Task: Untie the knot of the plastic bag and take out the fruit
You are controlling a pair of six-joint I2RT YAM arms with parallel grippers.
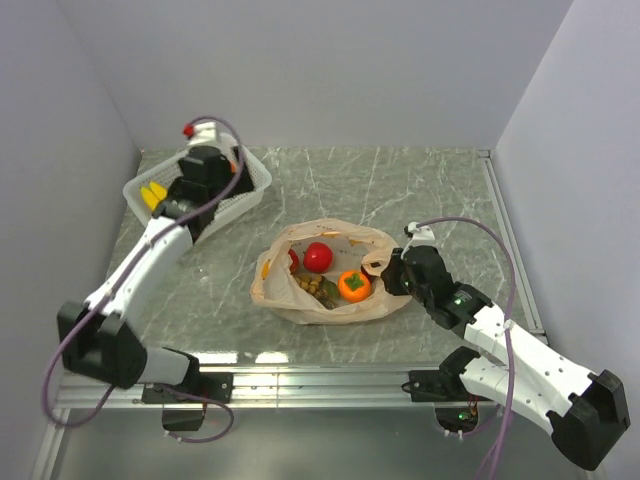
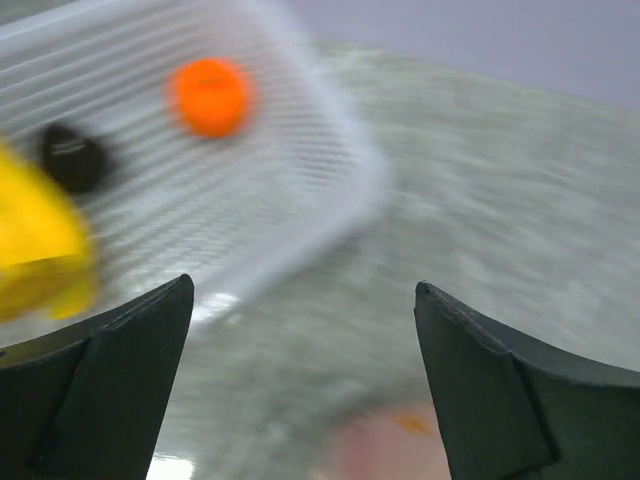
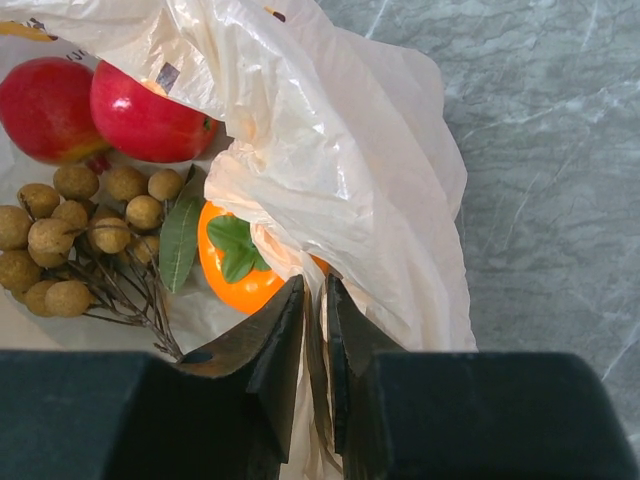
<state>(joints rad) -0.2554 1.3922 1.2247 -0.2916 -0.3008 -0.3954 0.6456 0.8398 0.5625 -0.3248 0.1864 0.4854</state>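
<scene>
Firmly, plastic bag point(image 3: 340, 150) inside right gripper point(image 3: 316, 298)

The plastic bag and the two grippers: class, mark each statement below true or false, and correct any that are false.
1. The right gripper is shut on the plastic bag. True.
2. The left gripper holds a banana. False: it is open and holds nothing.
3. The persimmon lies inside the bag. True.
4. The white basket holds nothing. False: yellow bananas lie in it.
</scene>
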